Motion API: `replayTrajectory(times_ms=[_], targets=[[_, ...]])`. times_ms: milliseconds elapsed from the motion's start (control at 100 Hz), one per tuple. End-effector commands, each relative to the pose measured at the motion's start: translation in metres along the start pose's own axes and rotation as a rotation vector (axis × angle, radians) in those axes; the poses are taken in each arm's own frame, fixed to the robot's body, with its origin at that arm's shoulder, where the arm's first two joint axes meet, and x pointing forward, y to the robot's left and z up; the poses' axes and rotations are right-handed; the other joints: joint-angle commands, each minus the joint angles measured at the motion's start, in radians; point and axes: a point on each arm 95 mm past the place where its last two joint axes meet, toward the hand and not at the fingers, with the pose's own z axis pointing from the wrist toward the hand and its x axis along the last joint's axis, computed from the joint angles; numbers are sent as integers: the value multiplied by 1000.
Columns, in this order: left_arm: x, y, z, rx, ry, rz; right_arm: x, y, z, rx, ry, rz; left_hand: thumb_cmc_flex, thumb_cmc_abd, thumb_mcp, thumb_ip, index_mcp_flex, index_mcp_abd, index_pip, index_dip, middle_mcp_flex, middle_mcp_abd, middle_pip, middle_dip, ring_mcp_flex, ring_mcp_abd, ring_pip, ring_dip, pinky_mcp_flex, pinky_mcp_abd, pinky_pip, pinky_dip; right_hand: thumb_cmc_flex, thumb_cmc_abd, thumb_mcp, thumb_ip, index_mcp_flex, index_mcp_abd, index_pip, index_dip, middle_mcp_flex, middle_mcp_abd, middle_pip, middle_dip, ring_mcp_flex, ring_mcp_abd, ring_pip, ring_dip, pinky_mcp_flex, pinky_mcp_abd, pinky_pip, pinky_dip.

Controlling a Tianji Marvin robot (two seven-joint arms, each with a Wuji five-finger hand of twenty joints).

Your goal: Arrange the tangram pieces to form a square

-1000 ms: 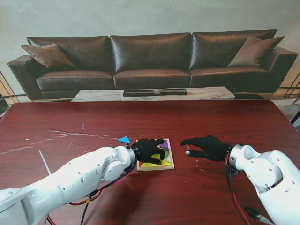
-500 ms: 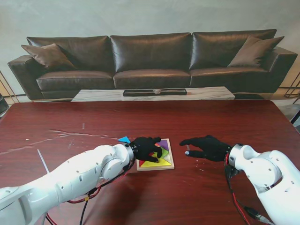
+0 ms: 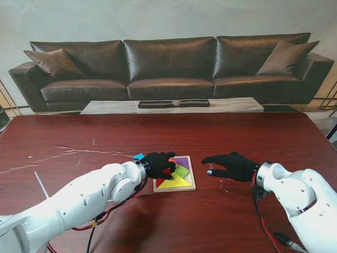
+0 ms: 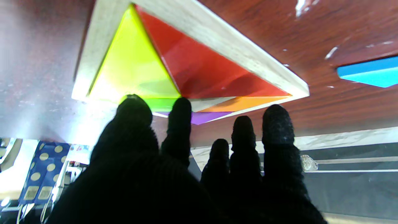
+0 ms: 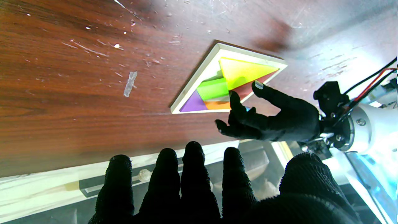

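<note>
Left robot hand hovering at the puzzle tray's left edge.
Left robot hand (image 3: 159,164) is spreading empty fingers over the wooden tray (image 3: 192,180) on the table (image 3: 63,137); the blue piece (image 3: 138,156) is lying just beside; right robot hand (image 3: 231,165) is hanging open, apart.

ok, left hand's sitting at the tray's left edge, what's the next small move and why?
Probably shift the left hand a little farther left to the blue piece and pick it up. It lies on the table outside the wooden tray, while yellow, red, green, purple and orange pieces are already inside. The left hand looks empty, fingers spread. The right hand hovers open to the tray's right.
</note>
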Motion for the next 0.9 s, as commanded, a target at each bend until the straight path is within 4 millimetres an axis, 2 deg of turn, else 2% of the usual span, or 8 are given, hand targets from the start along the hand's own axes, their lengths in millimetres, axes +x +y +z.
replayTrajectory(times_ms=[0,240,500,640,890], targets=[[9,0,1,16,29,-6,2,-2,0,5,2,-2,24,19,15,34,-33,1,-23,-17,-3,2,8,-6,8,4,-2,-1,2,4,13,3,12,13,4,26,3,1,3,-11,19,-2,6,2,7,-11,-5,9,-19,2,-10,-21],[16,-4,4,40,50,16,1,-2,-1,6,2,-1,18,46,9,39,-27,22,-95,-51,-3,3,10,-10,12,4,-2,0,7,2,14,2,11,12,4,26,4,0,4,-11,21,-3,7,2,7,-12,-5,9,-20,2,-10,-21],[13,-1,11,17,45,6,1,-2,-3,5,0,-2,25,54,1,41,-13,34,-175,-91,-2,4,12,-11,13,5,1,1,7,3,16,2,12,12,4,26,4,0,4,-10,21,-4,7,2,7,-12,-5,9,-20,2,-10,-21],[12,-1,14,16,43,-2,1,-2,-4,6,-2,-3,29,59,-1,42,-36,40,-242,-120,-2,5,12,-10,14,4,3,1,8,3,18,2,12,12,4,26,8,2,6,-10,25,-1,8,3,8,-12,-4,9,-19,2,-10,-21],[13,0,15,20,46,-6,0,-2,-4,7,-5,-3,31,69,-4,43,-74,10,-289,-129,2,2,19,-8,19,0,4,1,10,-1,18,1,12,12,4,26,11,5,7,-10,27,0,8,3,8,-12,-4,9,-19,1,-10,-21]])
